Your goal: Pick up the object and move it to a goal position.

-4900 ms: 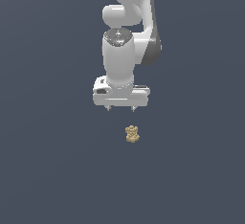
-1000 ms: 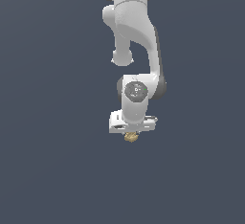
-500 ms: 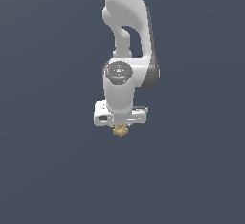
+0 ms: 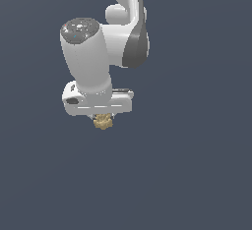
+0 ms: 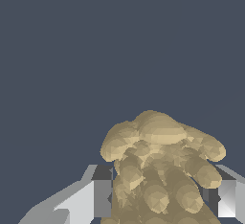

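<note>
The object (image 4: pixel 103 121) is a small lumpy tan-yellow figure with a knobbly surface. In the exterior view it hangs just under the white hand of the arm, held off the dark floor. My gripper (image 4: pixel 103 118) is shut on it; most of the fingers are hidden behind the hand. In the wrist view the object (image 5: pixel 160 170) fills the space between the two grey-white fingers (image 5: pixel 95 199), one pressed against each side of it.
The dark grey-blue floor (image 4: pixel 187 175) is flat and uniform around the arm. The white arm (image 4: pixel 123 32) rises to the top of the exterior view.
The gripper came down onto the object and closed on it. It has since lifted it, and the hand has moved nearer the camera and toward the exterior view's left.
</note>
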Robot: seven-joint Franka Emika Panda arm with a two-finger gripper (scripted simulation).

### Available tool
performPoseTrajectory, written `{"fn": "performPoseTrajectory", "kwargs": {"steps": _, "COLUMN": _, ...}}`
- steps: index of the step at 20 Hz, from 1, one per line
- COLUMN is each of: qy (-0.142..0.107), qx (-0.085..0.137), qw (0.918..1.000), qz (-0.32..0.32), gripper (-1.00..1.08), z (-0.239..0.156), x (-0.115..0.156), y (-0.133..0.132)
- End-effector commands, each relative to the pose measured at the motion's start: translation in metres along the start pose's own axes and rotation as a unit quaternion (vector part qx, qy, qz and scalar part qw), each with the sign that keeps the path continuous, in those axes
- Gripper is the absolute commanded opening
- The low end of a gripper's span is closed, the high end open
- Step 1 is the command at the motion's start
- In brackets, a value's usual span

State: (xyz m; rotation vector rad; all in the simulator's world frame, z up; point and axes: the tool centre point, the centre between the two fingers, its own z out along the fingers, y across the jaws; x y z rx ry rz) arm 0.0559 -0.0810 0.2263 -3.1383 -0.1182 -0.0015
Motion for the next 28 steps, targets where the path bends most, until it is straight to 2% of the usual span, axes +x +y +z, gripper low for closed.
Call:
{"fn": "performPoseTrajectory", "kwargs": {"steps": 1, "qy": 0.000, "qx": 0.000, "qw": 1.0000, "qz": 0.000, "gripper": -1.00, "z": -0.025, "x": -0.001, "y": 0.018}}
{"fn": "performPoseTrajectory", "kwargs": {"steps": 8, "qy": 0.000, "qx": 0.000, "qw": 1.0000, "qz": 0.000, "gripper": -1.00, "z": -0.090, "x": 0.000, "y": 0.064}}
{"fn": "performPoseTrajectory", "kwargs": {"steps": 14, "qy": 0.000, "qx": 0.000, "qw": 1.0000, "qz": -0.001, "gripper": -1.00, "z": -0.126, "x": 0.001, "y": 0.090}}
{"fn": "performPoseTrajectory", "kwargs": {"steps": 20, "qy": 0.000, "qx": 0.000, "qw": 1.0000, "qz": -0.001, "gripper": -1.00, "z": -0.145, "x": 0.003, "y": 0.104}}
{"fn": "performPoseTrajectory", "kwargs": {"steps": 28, "qy": 0.000, "qx": 0.000, "qw": 1.0000, "qz": -0.001, "gripper": -1.00, "z": -0.153, "x": 0.004, "y": 0.110}}
